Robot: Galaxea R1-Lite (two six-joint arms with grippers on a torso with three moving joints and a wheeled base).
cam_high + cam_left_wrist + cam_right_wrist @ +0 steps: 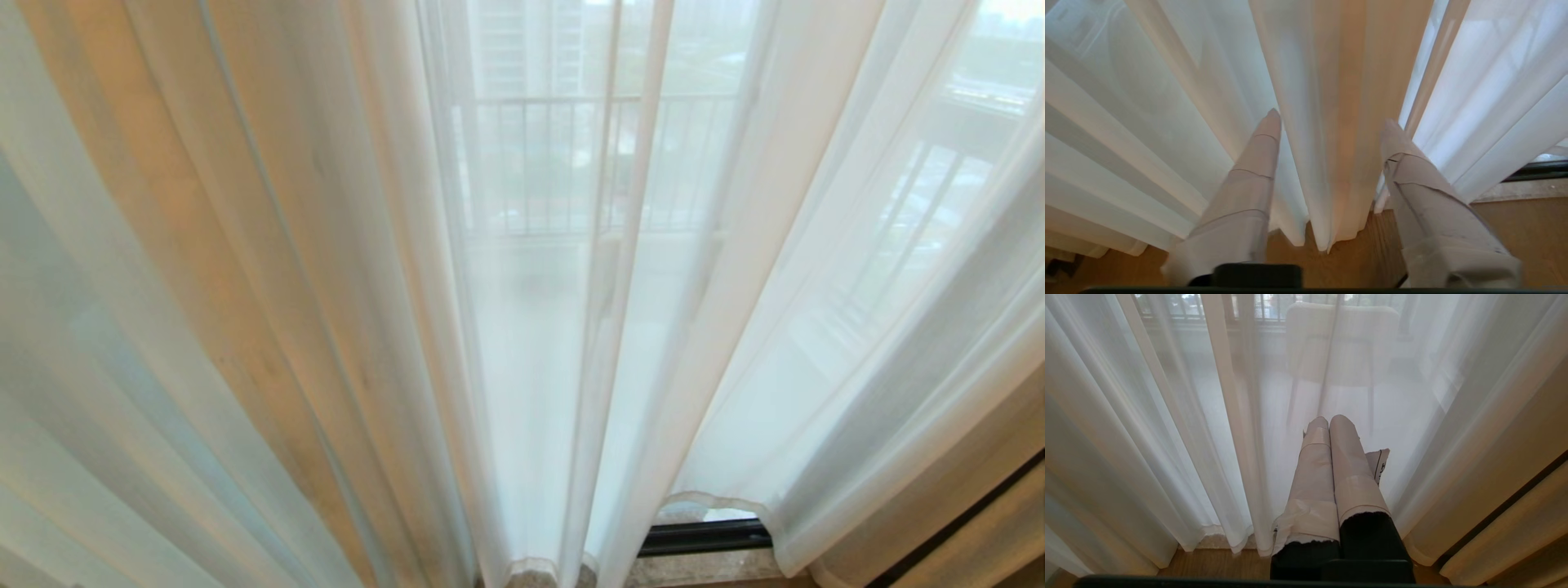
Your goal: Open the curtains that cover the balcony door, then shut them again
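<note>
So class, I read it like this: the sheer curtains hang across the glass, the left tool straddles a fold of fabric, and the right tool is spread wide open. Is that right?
One slip: the right tool is shut, fingers pressed together, as the right wrist view shows. The sheer curtains do hang across the glass, and the left tool does straddle a fold.

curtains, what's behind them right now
Through the sheer curtains a balcony railing and a pale chair show faintly. The door's bottom track peeks out below; its frame is veiled.
</note>
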